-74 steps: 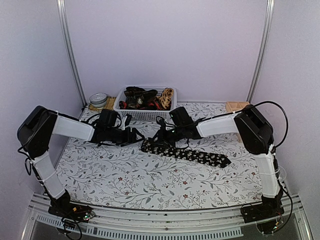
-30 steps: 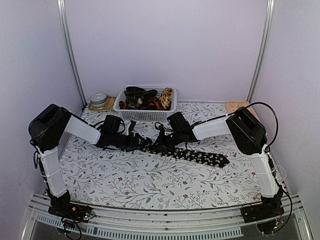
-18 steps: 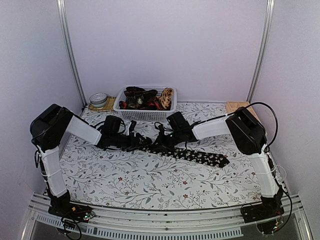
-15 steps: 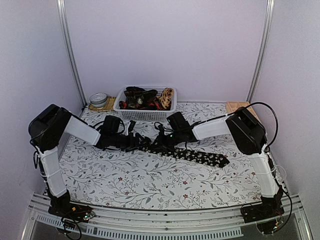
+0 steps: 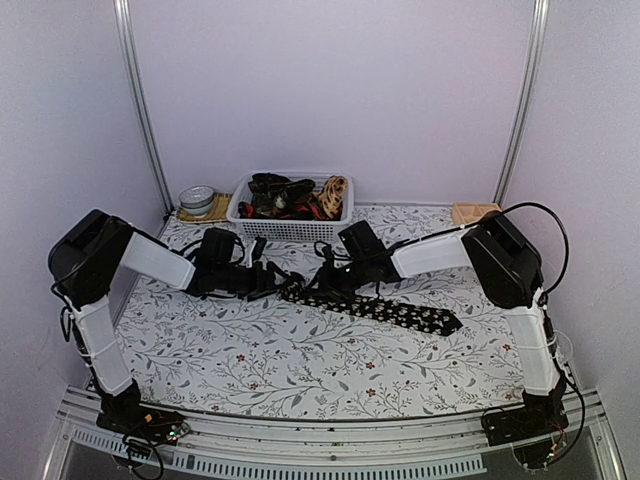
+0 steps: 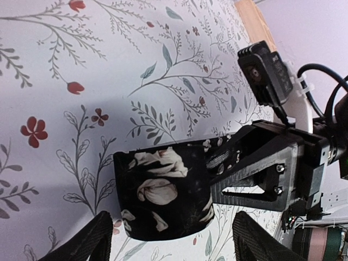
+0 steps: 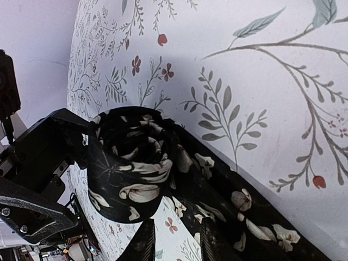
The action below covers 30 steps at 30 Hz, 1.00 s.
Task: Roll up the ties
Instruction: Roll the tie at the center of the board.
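A black tie (image 5: 380,308) with pale flowers lies on the flower-printed tabletop (image 5: 300,380). Its left end is wound into a short roll (image 6: 163,198) between the two arms, and its tail runs flat to the right. The left gripper (image 6: 172,223) is spread wide, with one finger on either side of the roll and neither pressing it. The right gripper (image 7: 176,244) shows only a narrow gap with bare tabletop visible in it, so nothing seems clamped.

With no firm hold on it, the roll may spring loose and unwind along its tail. Its outer turn looks slack in the right wrist view. If the left gripper closes off-centre or too hard, it could squash the coil or tip it over. The two grippers sit very near each other, so a small move could knock them together. A finger could also snag the tail and drag the roll.

From above, the dark wrists cover most of the roll, so contact cannot be judged there. In the left wrist view a right gripper finger lies at the roll's end, but whether it touches is unclear. Both grippers' fingers are cut off by their own frames. More ties sit in a white basket (image 5: 290,228) at the back, a dark tangle too small to separate.
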Available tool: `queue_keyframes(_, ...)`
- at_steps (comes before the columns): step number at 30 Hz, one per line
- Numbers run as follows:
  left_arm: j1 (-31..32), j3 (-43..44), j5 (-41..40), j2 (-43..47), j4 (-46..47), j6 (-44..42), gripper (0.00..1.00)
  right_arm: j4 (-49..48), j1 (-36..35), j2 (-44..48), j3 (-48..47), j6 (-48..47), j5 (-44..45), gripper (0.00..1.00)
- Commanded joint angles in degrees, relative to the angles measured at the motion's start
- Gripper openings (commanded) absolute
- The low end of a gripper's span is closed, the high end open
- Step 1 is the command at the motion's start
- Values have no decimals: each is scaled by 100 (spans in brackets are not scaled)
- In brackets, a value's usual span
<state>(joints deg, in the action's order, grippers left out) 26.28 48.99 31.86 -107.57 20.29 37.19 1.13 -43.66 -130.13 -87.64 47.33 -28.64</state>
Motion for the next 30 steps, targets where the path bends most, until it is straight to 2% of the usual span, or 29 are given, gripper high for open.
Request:
queue_keyframes(1,-74,-90,-54,107,29,9,75,144,40,1129,134,-41,176,29)
queue_keyframes(8,-176,-131,2,146,262,45,75,-42,47,1138,97,126,53,29)
queue_keyframes(16,-294,28,33,65,149,35,75,-108,24,703,-257,306,21,31)
queue_keyframes(19,-324,86,-30,-56,78,-9,73,-227,9,561,-285,413,-48,39)
queue_keyframes(30,-356,273,161,-458,216,12,62,-186,-20,234,-560,530,-75,41)
